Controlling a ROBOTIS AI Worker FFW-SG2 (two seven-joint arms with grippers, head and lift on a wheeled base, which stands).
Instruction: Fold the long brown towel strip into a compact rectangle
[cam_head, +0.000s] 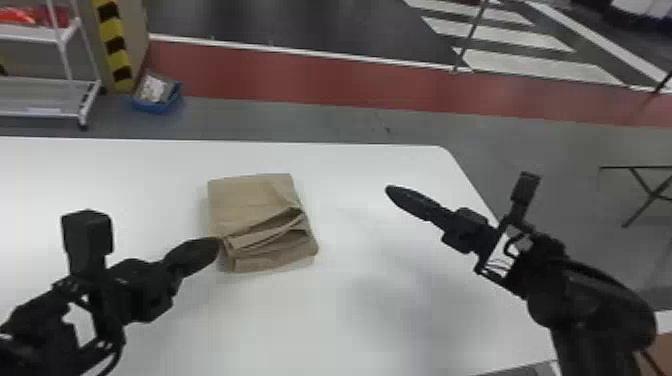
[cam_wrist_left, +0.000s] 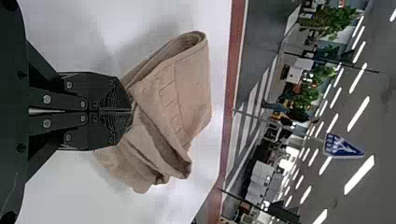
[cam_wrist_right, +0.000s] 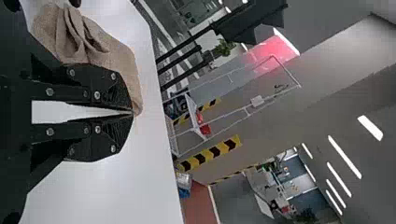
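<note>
Brown towel (cam_head: 255, 200) lies folded in a rough, creased, layered rectangle.

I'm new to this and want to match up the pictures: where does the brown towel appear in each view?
Head view: the towel is left of centre on the white table.
Left wrist view: just past the jaws of the left gripper, on the table.
Right wrist view: partly hidden behind the right gripper.
Shared landmark: the red floor strip beyond the table.
</note>
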